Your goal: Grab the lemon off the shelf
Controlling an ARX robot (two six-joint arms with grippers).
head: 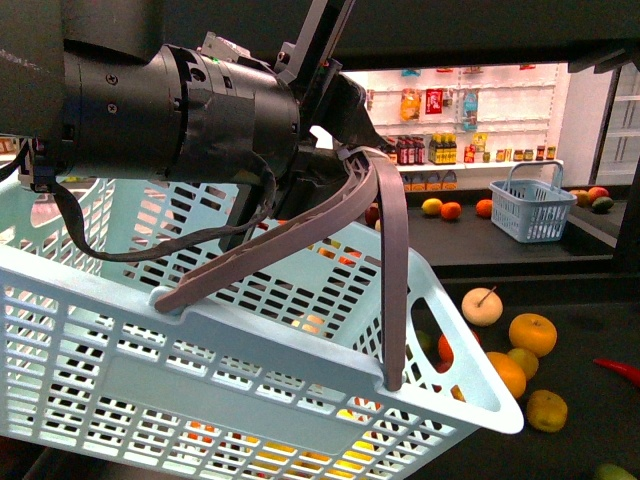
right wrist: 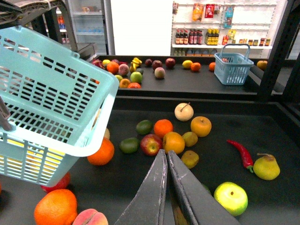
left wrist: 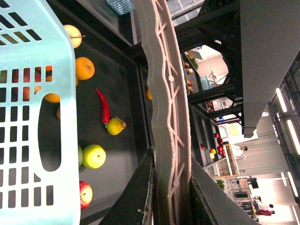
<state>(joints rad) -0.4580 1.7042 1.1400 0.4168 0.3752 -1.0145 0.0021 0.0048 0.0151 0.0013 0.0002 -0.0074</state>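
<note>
- The left gripper (head: 345, 125) is clamped on the grey handle (head: 395, 260) of the light blue basket (head: 200, 400). The basket hangs tilted off that arm and blocks most of the front view. I'm guessing it's carried along so the fruit has somewhere to go.
- The right gripper (right wrist: 168, 180) has its fingers pressed together with nothing between them. It hangs over the near tray of the shelf (right wrist: 243, 117), above the loose fruit lying there.
- Best match I can spot for the lemon (right wrist: 187, 63) is the plain yellow oval on the far tray. It sits just left of an orange (right wrist: 195, 66) and left of the small blue basket (right wrist: 233, 68). Nothing is touching it, and it's well apart from both arms.
- The near tray has yellow stuff too. The one by the red chili (right wrist: 241, 152) is a stemmed pear (right wrist: 266, 168) and the rest look dull, so I wouldn't bet on those.
- Next move, I reckon: the right arm has to open up and reach across to the far tier. The tray edge in between is the thing to clear.
</note>
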